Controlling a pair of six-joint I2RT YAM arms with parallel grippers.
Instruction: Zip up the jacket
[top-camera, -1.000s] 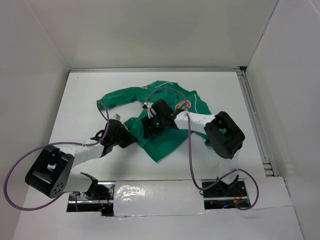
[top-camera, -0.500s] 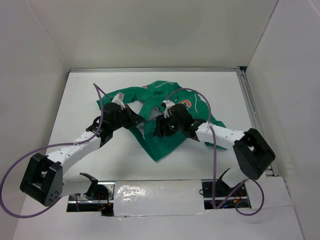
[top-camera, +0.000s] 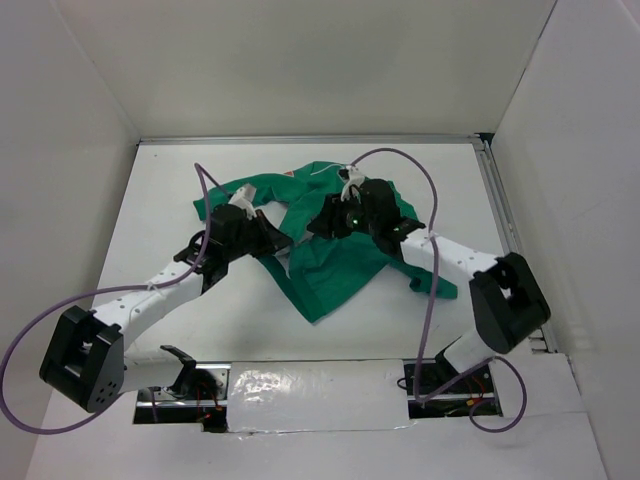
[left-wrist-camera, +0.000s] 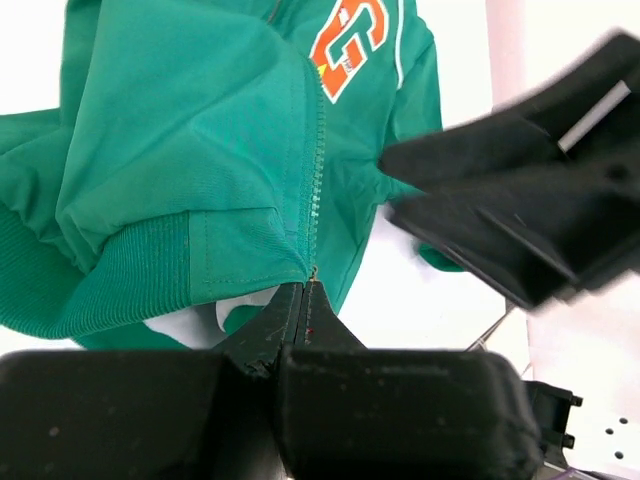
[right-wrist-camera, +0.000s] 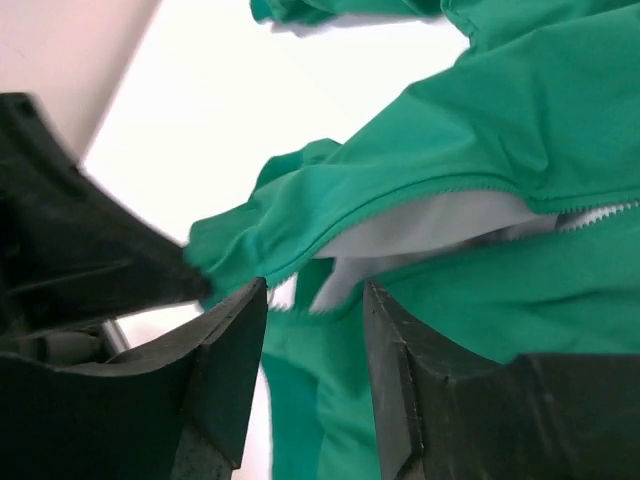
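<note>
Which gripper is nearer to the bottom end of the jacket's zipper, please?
Left. The left gripper pinches the jacket right at the zipper's bottom end; the right gripper hangs open farther up the jacket's open front.

Smooth matt green cloth jacket (left-wrist-camera: 200, 150)

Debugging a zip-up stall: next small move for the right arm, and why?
Probably shift the right gripper along the open edge to where the two toothed edges meet, then close. Its jaws stand open over the gap showing white lining, no pull visible between them; the left gripper is shut on the jacket at the bottom end of the zipper.
</note>
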